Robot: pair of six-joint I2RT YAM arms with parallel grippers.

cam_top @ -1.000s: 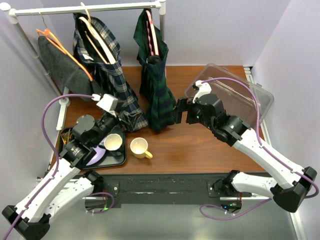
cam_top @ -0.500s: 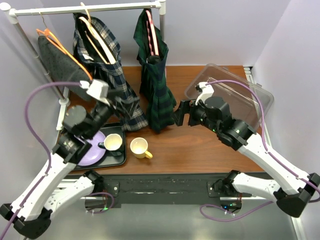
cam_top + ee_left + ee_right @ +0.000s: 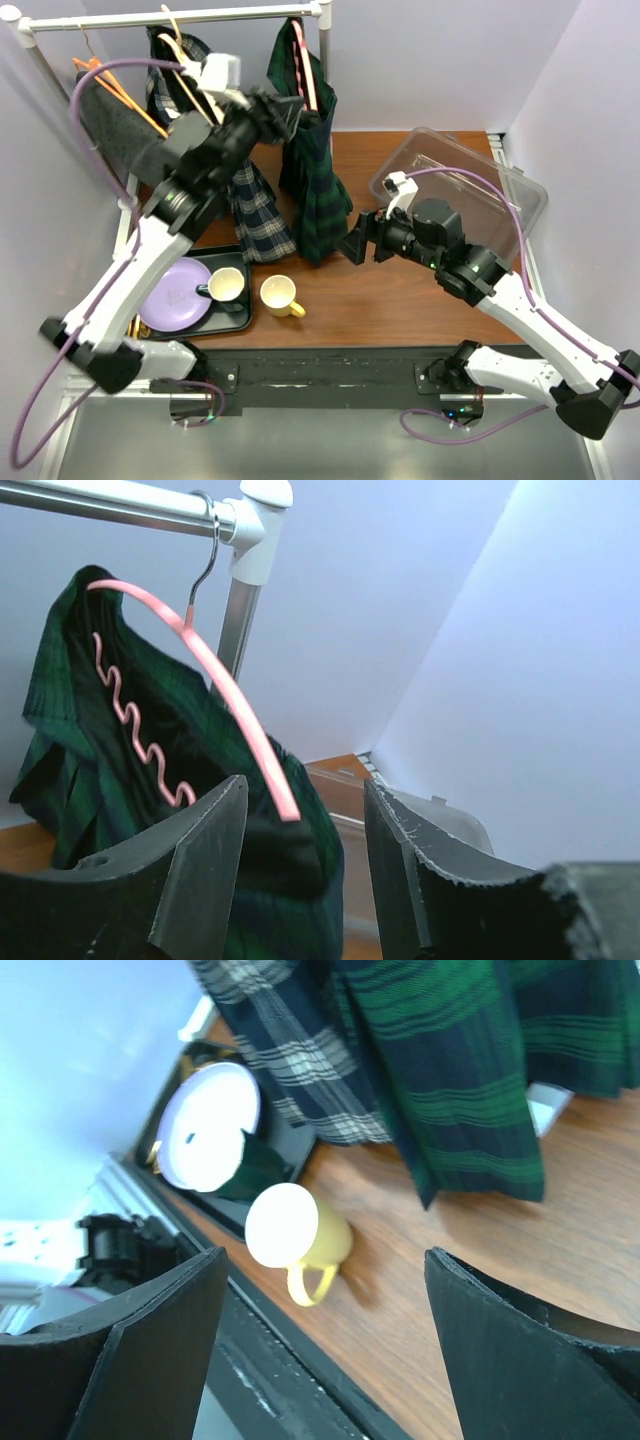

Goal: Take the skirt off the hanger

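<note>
A dark green plaid skirt (image 3: 312, 190) hangs on a pink hanger (image 3: 303, 65) at the right end of the rail (image 3: 170, 17). My left gripper (image 3: 287, 108) is raised beside the hanger's top, open. In the left wrist view the pink hanger's arm (image 3: 235, 715) slopes down toward the gap of that gripper (image 3: 305, 790), with the skirt (image 3: 70, 730) behind the left finger; nothing is clamped. My right gripper (image 3: 358, 240) sits low at the skirt's right hem, open and empty. In the right wrist view the skirt's hem (image 3: 470, 1090) hangs above that gripper (image 3: 322, 1260).
A navy and white plaid skirt (image 3: 250, 205) and a grey garment on an orange hanger (image 3: 115, 125) hang left of the green one. A yellow mug (image 3: 281, 295) lies on the table beside a black tray (image 3: 236, 322) with a purple plate and cup. A clear bin (image 3: 470, 190) stands right.
My left arm has swung up from the tray area to the rail beside the pink hanger, its jaws narrowing. The right gripper has tipped slightly downward near the hem.
</note>
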